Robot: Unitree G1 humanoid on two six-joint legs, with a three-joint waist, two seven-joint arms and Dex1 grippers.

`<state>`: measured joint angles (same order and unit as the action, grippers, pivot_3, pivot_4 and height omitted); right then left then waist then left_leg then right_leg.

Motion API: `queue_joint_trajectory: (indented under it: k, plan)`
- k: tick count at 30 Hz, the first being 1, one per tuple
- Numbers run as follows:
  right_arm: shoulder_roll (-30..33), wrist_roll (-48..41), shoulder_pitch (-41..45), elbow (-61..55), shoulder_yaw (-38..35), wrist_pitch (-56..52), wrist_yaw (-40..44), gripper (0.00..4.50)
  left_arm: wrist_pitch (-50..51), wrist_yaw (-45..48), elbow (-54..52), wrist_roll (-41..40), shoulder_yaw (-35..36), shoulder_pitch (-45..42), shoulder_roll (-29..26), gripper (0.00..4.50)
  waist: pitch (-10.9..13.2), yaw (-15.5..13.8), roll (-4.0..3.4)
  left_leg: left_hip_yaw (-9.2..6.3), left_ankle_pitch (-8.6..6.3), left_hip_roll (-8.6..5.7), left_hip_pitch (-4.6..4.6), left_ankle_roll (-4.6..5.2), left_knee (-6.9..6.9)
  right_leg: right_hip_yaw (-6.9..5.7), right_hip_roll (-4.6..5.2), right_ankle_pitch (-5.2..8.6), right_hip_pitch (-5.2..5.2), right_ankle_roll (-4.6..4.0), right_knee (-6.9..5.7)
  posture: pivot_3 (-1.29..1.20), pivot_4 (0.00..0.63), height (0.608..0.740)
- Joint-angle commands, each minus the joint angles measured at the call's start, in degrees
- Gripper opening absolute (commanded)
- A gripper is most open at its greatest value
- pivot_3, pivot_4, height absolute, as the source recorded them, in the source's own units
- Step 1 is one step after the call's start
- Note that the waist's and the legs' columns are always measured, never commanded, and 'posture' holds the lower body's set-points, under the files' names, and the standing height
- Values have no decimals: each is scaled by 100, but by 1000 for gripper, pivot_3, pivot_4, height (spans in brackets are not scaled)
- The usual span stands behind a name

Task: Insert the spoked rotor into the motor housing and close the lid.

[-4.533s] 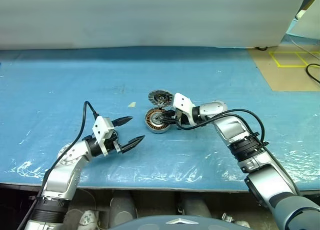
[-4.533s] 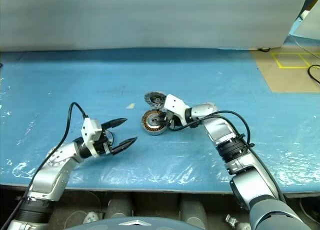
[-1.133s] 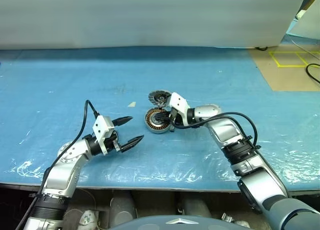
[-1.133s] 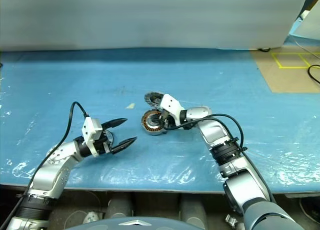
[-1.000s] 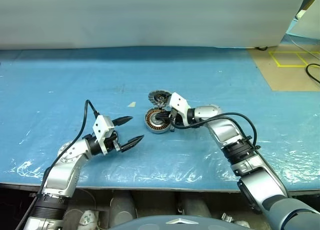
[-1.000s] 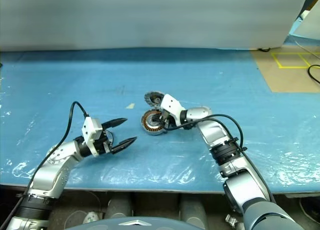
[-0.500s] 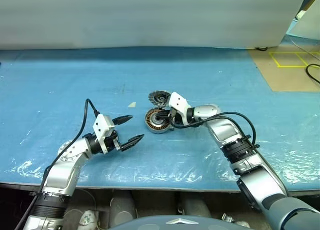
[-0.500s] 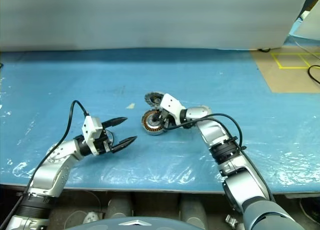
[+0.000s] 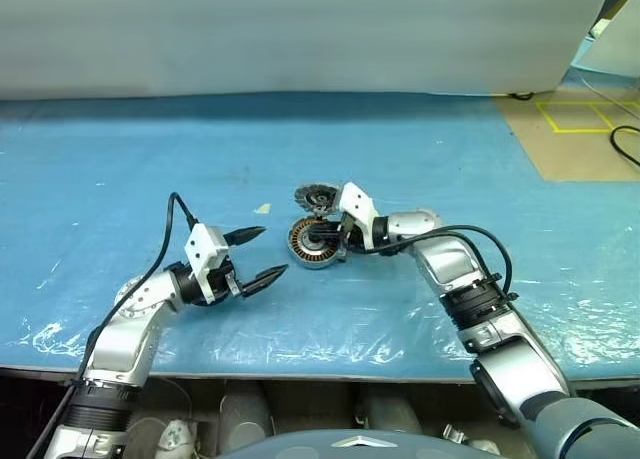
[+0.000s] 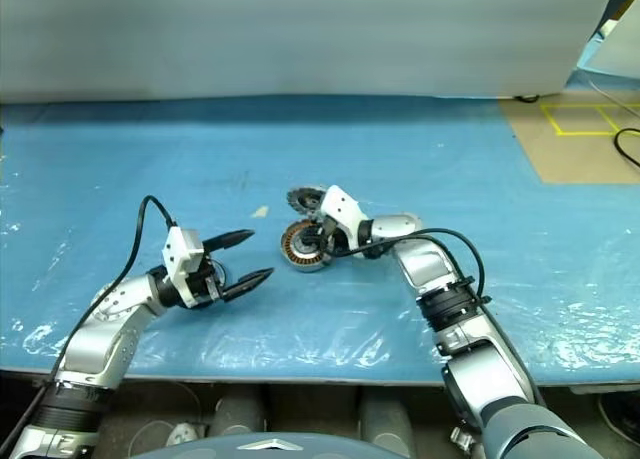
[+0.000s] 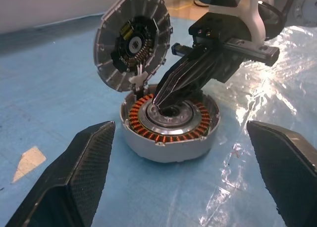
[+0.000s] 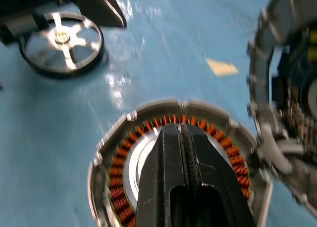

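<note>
Right gripper (image 11: 159, 101) closed over housing's (image 11: 171, 130) hub

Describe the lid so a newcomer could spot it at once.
Find the blue table, then the round grey motor housing near its middle, ringed inside with copper-orange windings. The lid is the disc hinged to the housing's edge, standing open. Its visible face has radial silver segments around a dark centre, with no copper.

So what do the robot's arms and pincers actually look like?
Both arms are silver-grey metal tubes with black ribbed joint rings. Each wrist carries a white boxy block, and a loose black cable loops from it back along the forearm. The left pincer and right pincer each have two black, tapered, pointed fingers with finely textured inner faces.
</note>
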<state>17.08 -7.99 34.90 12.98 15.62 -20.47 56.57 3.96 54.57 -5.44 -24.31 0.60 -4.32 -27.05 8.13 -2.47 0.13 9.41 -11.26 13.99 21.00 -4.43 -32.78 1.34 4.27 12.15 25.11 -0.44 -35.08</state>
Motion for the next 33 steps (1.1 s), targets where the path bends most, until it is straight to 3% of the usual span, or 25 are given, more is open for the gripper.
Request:
queue_joint_trajectory:
  k: [1, 9, 20, 32, 33]
  plan:
    - [36, -275, 143, -192, -327, 138, 51, 60, 144, -22, -327, -350, 354, -141, -121, 4500, 1, -7, 1, 0, 0, 0, 0, 0, 0, 0, 0, 0, 0, 0, 0, 0, 150, 740]
    - [115, -246, 147, -178, -284, 275, 190, 60, 1210, -193, -893, -752, 583, -103, -609, 4500, 2, 10, 3, 0, 0, 0, -1, -1, 0, -1, -1, 0, 1, 0, 0, 0, 150, 740]
    - [-51, -181, 34, -163, -91, 491, 285, 60, 2419, 60, -1596, -1340, 1202, 648, -1668, 4500, 9, 12, 10, 1, 0, 2, -1, -1, 2, -2, -2, 1, 2, 0, 1, 0, 150, 740]
    - [-371, -134, -107, -134, 135, 636, 201, 60, 2272, 808, -1278, -821, 1460, 1130, -2788, 4500, 19, 14, 24, 1, 0, 2, 0, -1, 6, -4, -1, 1, 2, 0, 7, 0, 150, 740]
    - [-399, -136, -128, -146, 143, 635, 177, 16, 2237, 839, -1182, -765, 1434, 1044, -2825, 4312, 19, 14, 25, 1, 0, 5, -1, -1, 6, -4, -1, 1, 2, 0, 7, 0, 150, 740]
